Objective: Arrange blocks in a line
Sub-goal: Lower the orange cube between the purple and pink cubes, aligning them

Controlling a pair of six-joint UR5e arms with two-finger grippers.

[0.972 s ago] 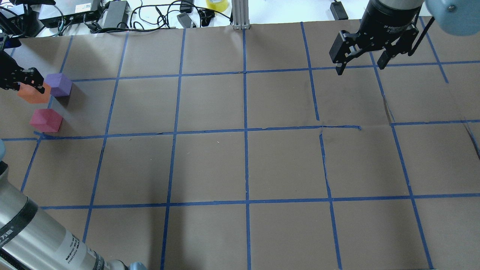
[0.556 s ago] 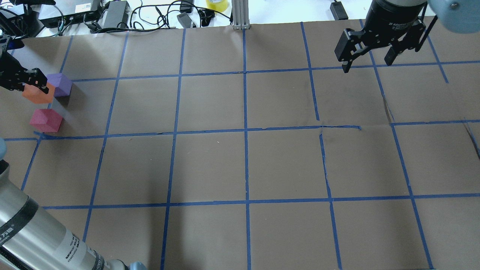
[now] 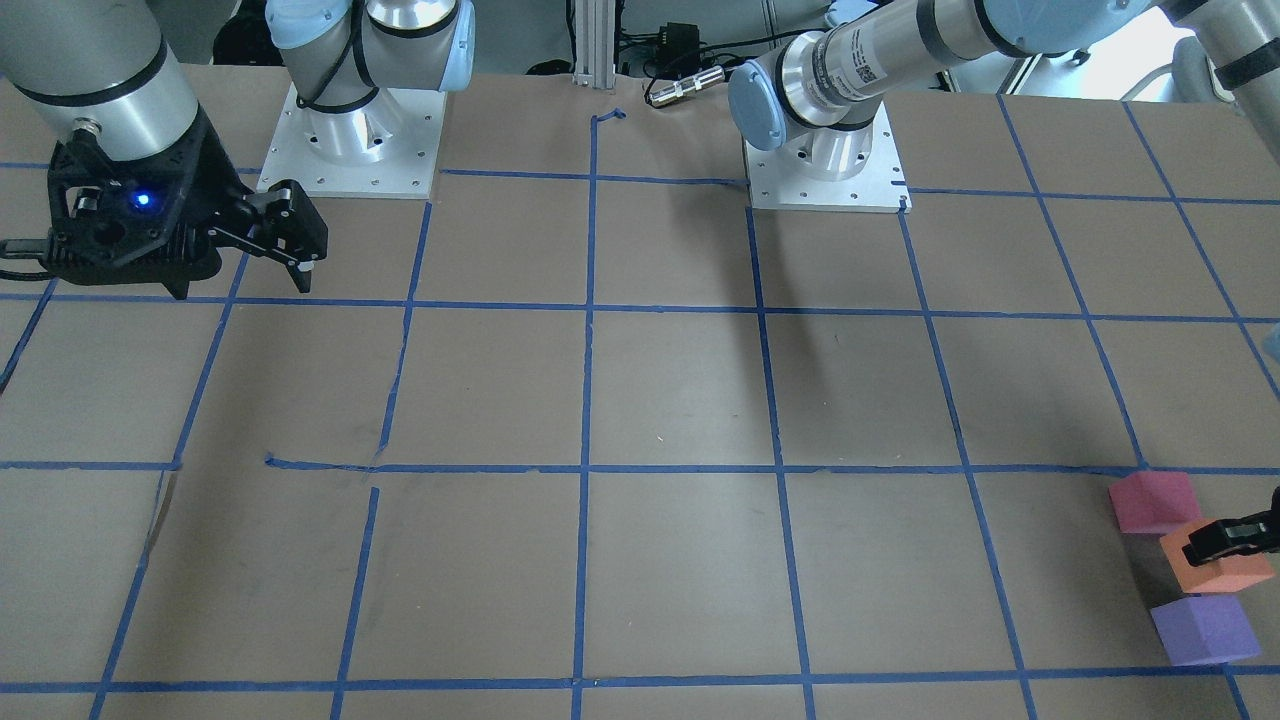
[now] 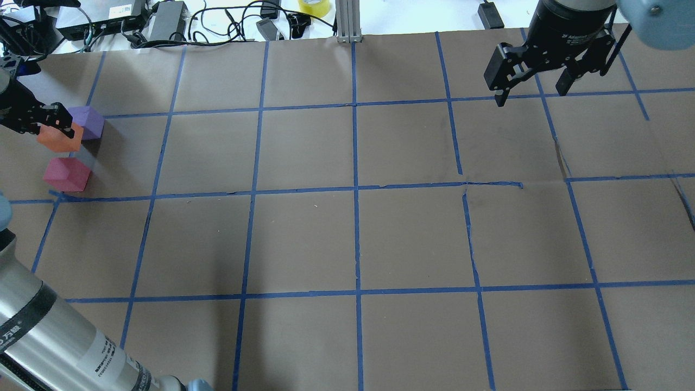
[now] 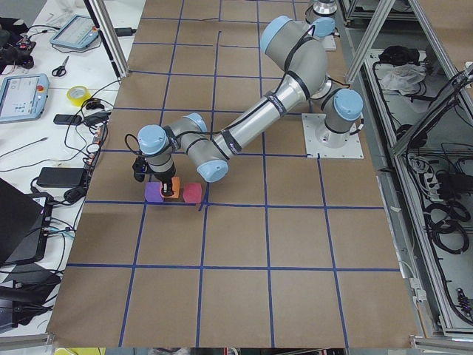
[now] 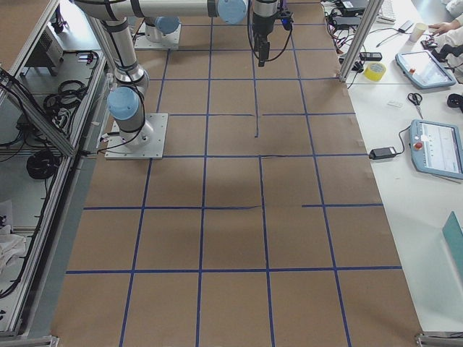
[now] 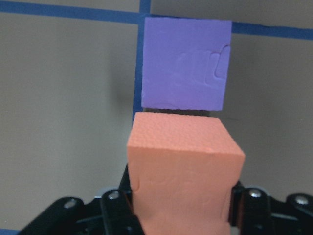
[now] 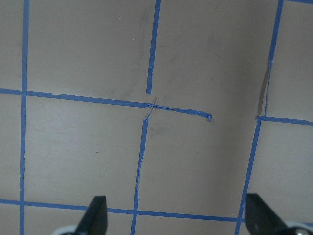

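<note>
Three small foam cubes sit near the table's far left. The purple block (image 4: 87, 122) is farthest from me and the pinkish-red block (image 4: 67, 175) is nearest. My left gripper (image 4: 51, 124) is shut on the orange block (image 4: 61, 139) between them. In the left wrist view the orange block (image 7: 183, 171) sits between the fingers, a narrow gap from the purple block (image 7: 185, 63). The front-facing view shows the pinkish-red (image 3: 1153, 500), orange (image 3: 1215, 570) and purple (image 3: 1203, 630) blocks in a rough row. My right gripper (image 4: 531, 95) is open and empty, high over the far right.
Brown paper with a blue tape grid (image 4: 355, 190) covers the table. Cables, power bricks and a yellow tape roll (image 4: 314, 6) lie beyond the far edge, beside an aluminium post (image 4: 347, 21). Both arm bases (image 3: 350, 150) stand on my side.
My left gripper has moved the orange block slightly right and lower, closer beside the purple block. My right gripper barely shifted, then held still.
</note>
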